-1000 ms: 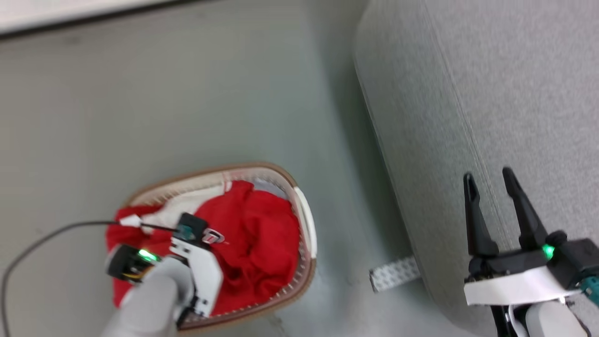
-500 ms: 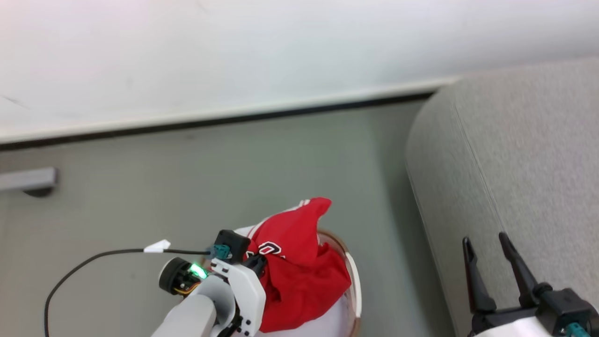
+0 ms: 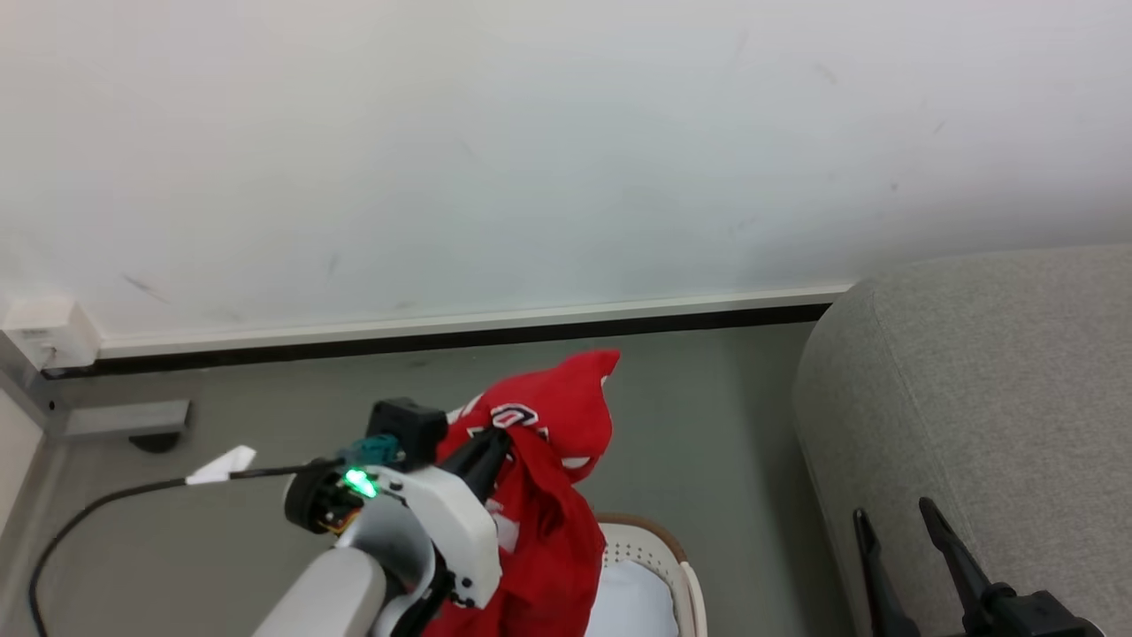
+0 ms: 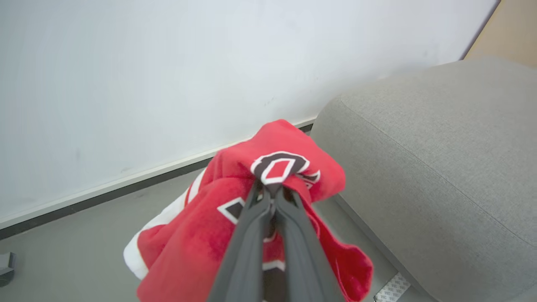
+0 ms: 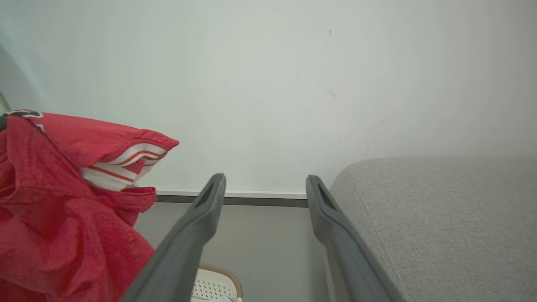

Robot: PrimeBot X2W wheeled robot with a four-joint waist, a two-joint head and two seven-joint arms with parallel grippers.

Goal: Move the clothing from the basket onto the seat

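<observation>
Left wrist view shows left tool [image 4: 272, 188] clenched on the red jersey [image 4: 201, 235] (right tool [image 5: 265, 180] gapes empty).

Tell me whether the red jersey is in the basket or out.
Out: the jersey hangs bunched from the shut left pincer, above the basket; its lower end is out of sight.
</observation>
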